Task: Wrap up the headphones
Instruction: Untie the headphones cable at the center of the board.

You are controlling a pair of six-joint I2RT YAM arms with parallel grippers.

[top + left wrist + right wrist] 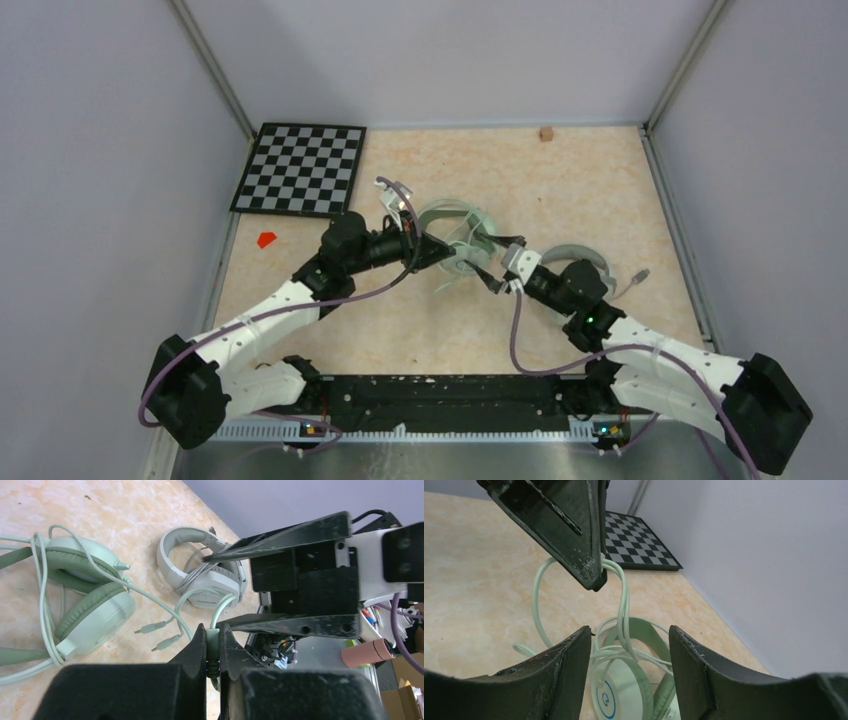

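Green cable [215, 614] tight between left fingers [192, 652]

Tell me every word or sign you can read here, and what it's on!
White headset: a small grey line of print on its ear cup, too blurred to read.
Mint-green headset: no words, only a blue ring sign on its ear cup, like a power symbol.
Checkerboard: only squares, no text.
No readable words anywhere.
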